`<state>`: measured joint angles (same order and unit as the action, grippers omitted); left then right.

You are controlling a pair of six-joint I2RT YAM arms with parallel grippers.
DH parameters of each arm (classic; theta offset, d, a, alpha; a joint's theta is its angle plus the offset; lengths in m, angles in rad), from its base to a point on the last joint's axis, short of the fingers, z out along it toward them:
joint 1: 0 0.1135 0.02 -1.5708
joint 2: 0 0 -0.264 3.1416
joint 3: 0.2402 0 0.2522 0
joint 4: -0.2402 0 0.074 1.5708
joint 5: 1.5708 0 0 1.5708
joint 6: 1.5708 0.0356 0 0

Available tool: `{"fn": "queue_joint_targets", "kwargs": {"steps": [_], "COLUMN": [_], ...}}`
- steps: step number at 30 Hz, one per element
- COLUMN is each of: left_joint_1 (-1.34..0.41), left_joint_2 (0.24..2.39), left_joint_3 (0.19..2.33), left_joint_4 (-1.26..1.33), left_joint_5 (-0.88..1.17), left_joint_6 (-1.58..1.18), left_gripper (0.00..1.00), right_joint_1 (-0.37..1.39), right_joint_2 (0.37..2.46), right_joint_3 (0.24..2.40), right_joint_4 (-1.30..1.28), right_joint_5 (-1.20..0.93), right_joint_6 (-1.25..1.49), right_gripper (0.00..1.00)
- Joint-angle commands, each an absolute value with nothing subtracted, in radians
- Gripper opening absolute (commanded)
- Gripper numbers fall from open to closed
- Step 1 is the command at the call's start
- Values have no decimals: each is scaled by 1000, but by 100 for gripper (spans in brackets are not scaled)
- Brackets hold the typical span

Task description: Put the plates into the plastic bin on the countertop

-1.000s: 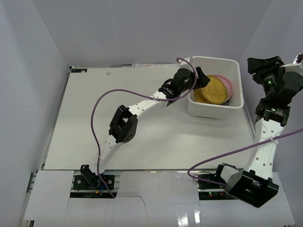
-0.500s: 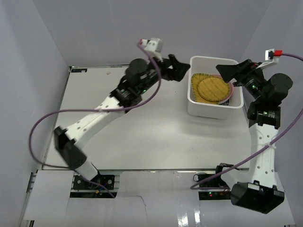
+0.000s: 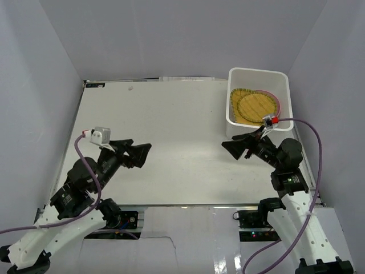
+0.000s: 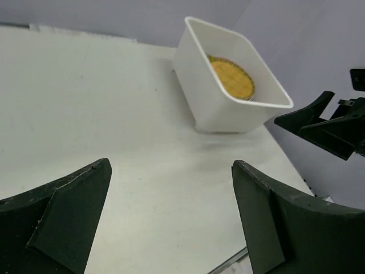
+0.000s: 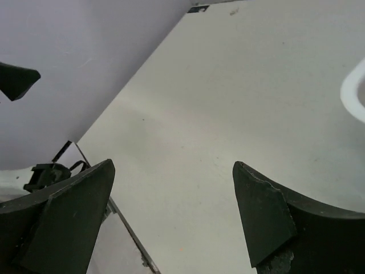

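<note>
Yellow woven plate [image 3: 255, 107] lies topmost in the bin [image 3: 258, 72]; none shows on the countertop [image 3: 171, 123]. Left gripper [image 3: 140, 149] and right gripper [image 3: 231, 146] hover spread, empty; loading looks complete, with only parking likely left.

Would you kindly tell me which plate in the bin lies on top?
The yellow woven plate seen whole; a second yellow plate peeks out under its left edge, a pink plate under its right.
</note>
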<state>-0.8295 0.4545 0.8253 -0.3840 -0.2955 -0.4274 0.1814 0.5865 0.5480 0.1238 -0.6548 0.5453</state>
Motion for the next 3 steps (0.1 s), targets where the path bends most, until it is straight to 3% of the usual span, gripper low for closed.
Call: {"fn": "queue_joint_targets", "kwargs": {"steps": [1, 3], "left_joint_1": [-830, -830], "left_joint_2": [362, 371], "left_joint_3": [721, 712], "left_joint_4": [-520, -489], "left_joint_5": [-353, -342], "left_joint_6": [-537, -543], "left_gripper": [98, 98], "right_joint_1": [187, 189], "right_joint_2": [502, 499], "right_joint_3": [506, 517], "right_joint_4": [106, 107], "right_joint_5": [-559, -537], "right_joint_6": [505, 511], "right_gripper": [90, 90]}}
